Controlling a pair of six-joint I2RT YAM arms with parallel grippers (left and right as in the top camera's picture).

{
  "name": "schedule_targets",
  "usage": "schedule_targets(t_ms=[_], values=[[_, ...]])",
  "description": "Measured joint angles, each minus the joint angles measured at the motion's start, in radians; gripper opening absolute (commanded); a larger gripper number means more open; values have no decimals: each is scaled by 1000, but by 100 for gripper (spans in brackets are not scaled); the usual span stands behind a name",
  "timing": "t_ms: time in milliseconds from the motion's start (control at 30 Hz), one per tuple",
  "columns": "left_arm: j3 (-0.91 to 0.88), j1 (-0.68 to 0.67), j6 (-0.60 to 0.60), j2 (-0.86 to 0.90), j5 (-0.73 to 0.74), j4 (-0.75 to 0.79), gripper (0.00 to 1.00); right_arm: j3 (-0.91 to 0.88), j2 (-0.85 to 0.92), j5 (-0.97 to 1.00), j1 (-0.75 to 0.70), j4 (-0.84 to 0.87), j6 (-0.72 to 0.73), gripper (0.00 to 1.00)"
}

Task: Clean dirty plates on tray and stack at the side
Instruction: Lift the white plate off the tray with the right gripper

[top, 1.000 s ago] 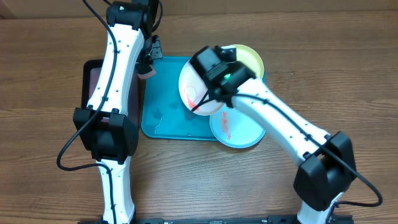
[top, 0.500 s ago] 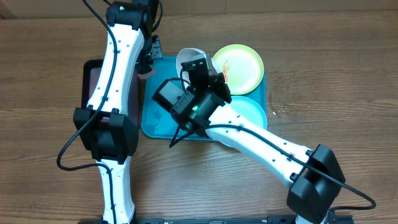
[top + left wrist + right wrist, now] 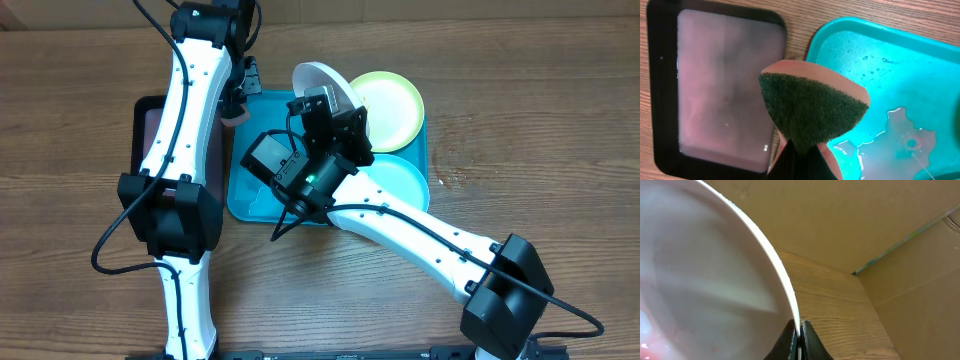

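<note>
White plate (image 3: pixel 320 82) now steeply on edge

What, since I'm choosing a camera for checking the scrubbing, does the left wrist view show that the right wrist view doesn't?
Left wrist only: the sponge in the left gripper, the black tray, the wet blue tray. Right wrist only: the white plate, pinched at its rim by the right gripper, and cardboard. Both: the wooden table.
</note>
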Motion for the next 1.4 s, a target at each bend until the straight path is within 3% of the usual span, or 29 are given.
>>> schedule_targets(t_ms=[500,867,1133,1400], values=[[0,0,0,0,0,0,4,0,0,-68,0,-90,80,4],[0,0,0,0,0,-5,4,0,0,-537,-30,-113,123,4],[0,0,0,0,0,-8,4,0,-2,-968,-243,-87,24,4],[0,0,0,0,0,-7,4,0,-41,-1270,-585,-61,-26,3]])
